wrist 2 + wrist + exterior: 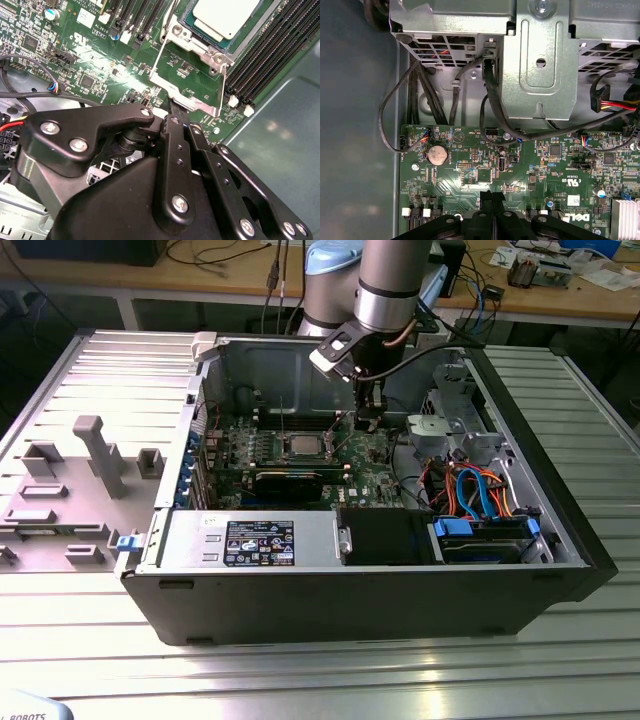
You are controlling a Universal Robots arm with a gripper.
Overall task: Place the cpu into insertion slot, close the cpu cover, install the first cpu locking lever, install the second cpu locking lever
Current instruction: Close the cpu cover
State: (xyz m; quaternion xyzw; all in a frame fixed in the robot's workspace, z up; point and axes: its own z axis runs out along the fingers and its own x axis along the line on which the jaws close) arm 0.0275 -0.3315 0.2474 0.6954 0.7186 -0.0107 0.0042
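Exterior view: gripper [366, 424] near cpu [303, 447] edge

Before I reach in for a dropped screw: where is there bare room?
Bare case panel beside the memory slots; bare table before the case. Crowded: the gripper at the cpu cover, and the cables.

the open top of the case [350, 610] leaves free room straight above the cpu [303, 445]. on the exterior view's right of the cpu the arm [385, 280] and gripper [367, 423] block the way, with the drive cage [445, 430] and orange and blue cables [480, 490] beyond. between the cpu and the camera a black card [290, 480] stands across. in the second wrist view the swung-open cover [192, 100] lies between cpu and gripper, and memory slots [270, 55] line one side of the cpu.
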